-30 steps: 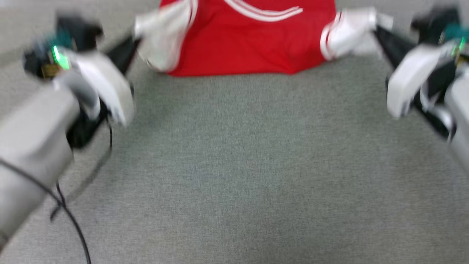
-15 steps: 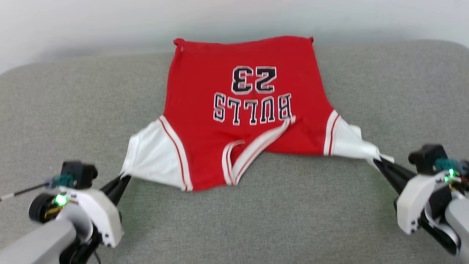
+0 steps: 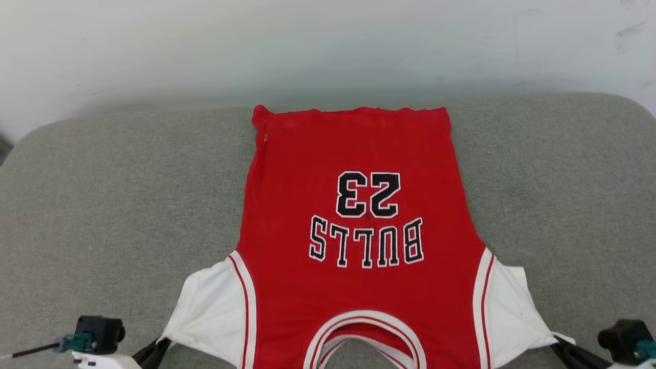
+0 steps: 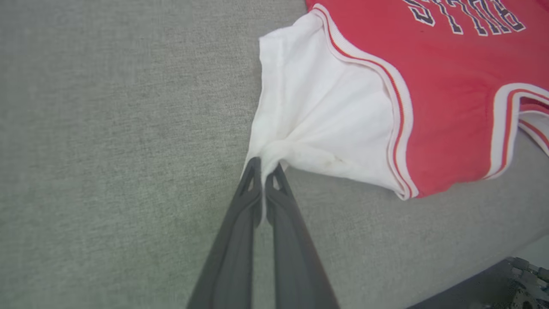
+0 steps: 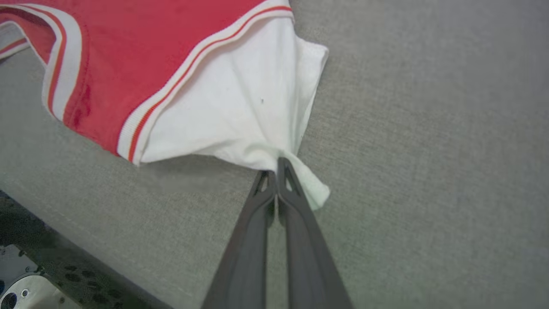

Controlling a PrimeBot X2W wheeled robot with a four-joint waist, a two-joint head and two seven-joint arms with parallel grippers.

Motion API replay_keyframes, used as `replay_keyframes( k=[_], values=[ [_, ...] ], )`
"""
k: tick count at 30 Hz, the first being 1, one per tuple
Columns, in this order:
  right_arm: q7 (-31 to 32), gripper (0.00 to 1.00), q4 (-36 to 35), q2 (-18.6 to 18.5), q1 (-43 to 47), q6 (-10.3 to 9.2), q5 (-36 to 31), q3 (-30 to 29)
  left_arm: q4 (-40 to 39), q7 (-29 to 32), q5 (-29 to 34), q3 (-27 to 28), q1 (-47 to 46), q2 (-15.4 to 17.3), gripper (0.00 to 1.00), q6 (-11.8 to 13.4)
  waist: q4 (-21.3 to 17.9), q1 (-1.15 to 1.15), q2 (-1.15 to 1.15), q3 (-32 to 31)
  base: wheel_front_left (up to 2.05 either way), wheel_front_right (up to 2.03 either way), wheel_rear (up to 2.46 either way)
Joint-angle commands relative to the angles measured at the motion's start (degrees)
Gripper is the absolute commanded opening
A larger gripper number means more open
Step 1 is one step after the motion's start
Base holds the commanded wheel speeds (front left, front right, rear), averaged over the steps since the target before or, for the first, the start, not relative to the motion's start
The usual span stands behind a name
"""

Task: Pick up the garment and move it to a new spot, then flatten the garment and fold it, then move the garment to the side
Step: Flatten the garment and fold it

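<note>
The garment [image 3: 353,287] is laid flat on the grey fabric-covered tabletop [image 3: 102,205], printed side up, roughly centred left to right. The hem [image 3: 353,111] is placed at the far edge, close to the pale wall [image 3: 307,41]. The striped collar [image 3: 364,320] is turned toward the robot, at the bottom of the head view. The number 23 [image 3: 368,195] and the word BULLS [image 3: 366,242] are seen upside down from the head (black, white-edged). The red body is smooth, with slight puckering along the hem.

The left end effector [image 4: 262,169] is pinched tight on the outer corner of the left sleeve [image 4: 317,116]. White cloth is bunched between the fingertips and pulled into creases that fan toward the red-white trim. The right end effector [image 5: 274,167] is clamped likewise on the corner of the right sleeve [image 5: 240,107], with a small flap of white cloth left poking past the tips. Both sleeves are drawn outward toward the near corners, and each is stretched to a point. Both sets of fingers are held low over the tabletop; contact with it cannot be told. A dark patch [image 4: 484,287] is glimpsed beyond the tabletop's edge in the left wrist view.
</note>
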Motion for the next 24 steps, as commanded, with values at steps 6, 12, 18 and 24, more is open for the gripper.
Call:
replay_keyframes(
  k=[6, 12, 18, 24],
  values=[
    [5.0, 0.0, -5.7, -1.1, 9.4, -0.06, -0.6, -5.1, -3.5, -0.3, -0.3, 1.0, 4.8, 1.8, 0.0, 2.1, 0.6, 0.01, 0.0, -0.5, 0.0, 0.0, 0.0],
    [8.7, 0.39, -9.6, 1.2, 11.9, -0.05, -1.5, -9.6, -5.7, -0.3, 1.7, 3.1, 6.1, 0.7, 0.0, 3.4, 1.1, 0.01, 0.0, 0.2, 0.0, 0.0, 0.0],
    [10.5, 1.0, -13.9, 3.0, 9.4, -0.05, -3.8, -15.6, -7.0, -0.3, 4.9, 5.0, 3.9, -0.7, 0.0, 4.1, 1.8, 0.01, 0.0, 1.5, 0.0, 0.0, 0.0],
    [12.6, 1.0, -21.7, 2.4, 2.1, -0.04, -4.1, -26.4, -8.8, -0.3, 8.7, 9.0, 2.9, -2.3, 0.0, 5.2, 2.6, 0.01, 0.0, 4.8, 0.0, 0.0, 0.0]
  ],
)
